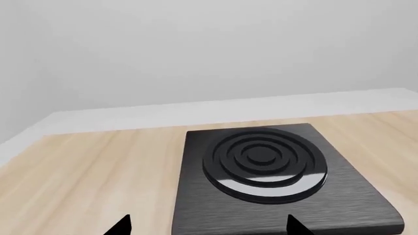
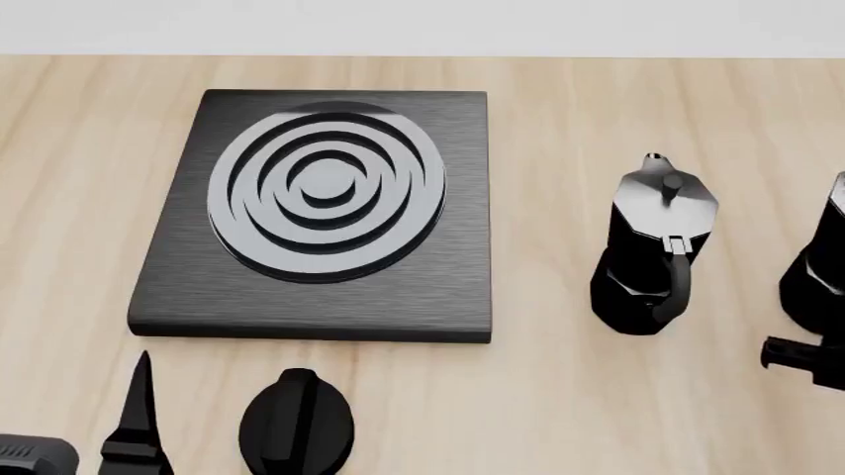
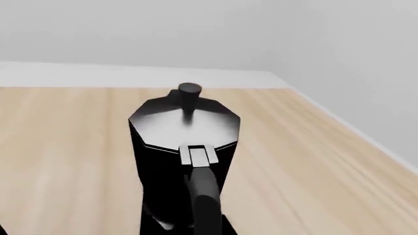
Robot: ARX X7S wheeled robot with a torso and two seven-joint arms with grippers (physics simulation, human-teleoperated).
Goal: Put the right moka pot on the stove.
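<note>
The right gripper (image 2: 793, 354) sits just in front of the pot (image 3: 185, 161), at its handle; whether its jaws grip, I cannot tell

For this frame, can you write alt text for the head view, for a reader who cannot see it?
A black square stove with raised concentric rings lies on a light wooden table. To its right stand two black moka pots, one in full view and the right moka pot cut off by the frame edge; a round black knob sits nearer.

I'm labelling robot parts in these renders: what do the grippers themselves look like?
Little shows. The left gripper has plain black, pointed, wedge-shaped fingers on a dark body at the head view's corner. The right gripper shows only a black blocky piece at the edge. No cables or markings visible.
</note>
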